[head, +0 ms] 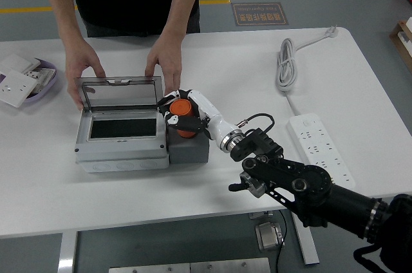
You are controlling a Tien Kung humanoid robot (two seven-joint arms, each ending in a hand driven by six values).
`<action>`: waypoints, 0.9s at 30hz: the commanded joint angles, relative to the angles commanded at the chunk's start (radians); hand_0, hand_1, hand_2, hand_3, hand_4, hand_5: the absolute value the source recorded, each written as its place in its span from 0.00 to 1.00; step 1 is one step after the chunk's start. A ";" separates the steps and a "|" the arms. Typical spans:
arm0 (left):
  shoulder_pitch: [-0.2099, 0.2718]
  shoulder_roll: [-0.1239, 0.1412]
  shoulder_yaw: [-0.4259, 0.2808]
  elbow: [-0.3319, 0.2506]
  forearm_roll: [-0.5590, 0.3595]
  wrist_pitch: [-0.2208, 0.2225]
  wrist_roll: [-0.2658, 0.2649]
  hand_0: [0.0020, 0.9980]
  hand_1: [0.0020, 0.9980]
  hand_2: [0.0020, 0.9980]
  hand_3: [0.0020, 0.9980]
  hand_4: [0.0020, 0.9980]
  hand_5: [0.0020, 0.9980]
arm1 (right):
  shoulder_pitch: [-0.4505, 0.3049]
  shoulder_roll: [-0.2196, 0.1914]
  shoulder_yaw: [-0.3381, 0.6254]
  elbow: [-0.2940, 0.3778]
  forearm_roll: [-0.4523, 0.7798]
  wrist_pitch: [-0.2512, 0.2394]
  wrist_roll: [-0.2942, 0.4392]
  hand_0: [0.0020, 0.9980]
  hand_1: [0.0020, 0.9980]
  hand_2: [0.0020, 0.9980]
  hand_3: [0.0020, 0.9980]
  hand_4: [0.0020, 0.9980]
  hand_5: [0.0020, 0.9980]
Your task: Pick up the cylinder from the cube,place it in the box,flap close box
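Cylinder (pixel 181 110), orange, gripped in right hand (pixel 185 113) just above dark cube (pixel 188 150), right of the open box (pixel 121 141); carry it left, clear of the box wall, the raised flap (pixel 118 92) and the person's hands (pixel 161 65).

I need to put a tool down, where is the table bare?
Bare: the near strip in front of the grey box, and the stretch between the coiled cable and the person's hands. Crowded: around the box, where the right robot hand holds the orange cylinder over the dark cube.
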 joint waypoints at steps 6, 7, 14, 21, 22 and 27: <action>0.002 -0.002 -0.001 0.000 -0.002 0.001 -0.001 0.63 0.65 0.63 0.67 0.72 0.25 | 0.019 0.001 -0.005 0.029 -0.007 -0.018 -0.003 0.43 0.32 0.30 0.23 0.00 0.00; 0.003 -0.002 -0.001 0.000 -0.003 0.001 -0.001 0.63 0.65 0.63 0.67 0.72 0.25 | 0.024 0.001 -0.011 0.040 -0.016 -0.028 -0.008 0.43 0.32 0.30 0.23 0.00 0.00; 0.008 0.001 0.004 0.003 -0.012 0.001 -0.002 0.63 0.65 0.63 0.67 0.72 0.25 | 0.086 0.039 -0.110 0.124 -0.144 -0.107 -0.096 0.42 0.29 0.28 0.22 0.00 0.00; 0.014 0.008 0.013 0.005 -0.024 0.001 -0.003 0.63 0.65 0.63 0.67 0.72 0.25 | 0.174 0.040 -0.213 0.140 -0.316 -0.187 -0.215 0.23 0.19 0.26 0.20 0.00 0.00; 0.015 0.010 0.015 0.006 -0.026 0.002 -0.003 0.63 0.65 0.63 0.67 0.72 0.25 | 0.184 0.040 -0.221 0.138 -0.340 -0.192 -0.231 0.23 0.19 0.26 0.20 0.00 0.00; 0.019 0.017 0.026 0.009 -0.039 0.002 -0.004 0.63 0.65 0.63 0.67 0.72 0.25 | 0.240 0.040 -0.262 0.126 -0.457 -0.216 -0.295 0.06 0.14 0.25 0.19 0.00 0.00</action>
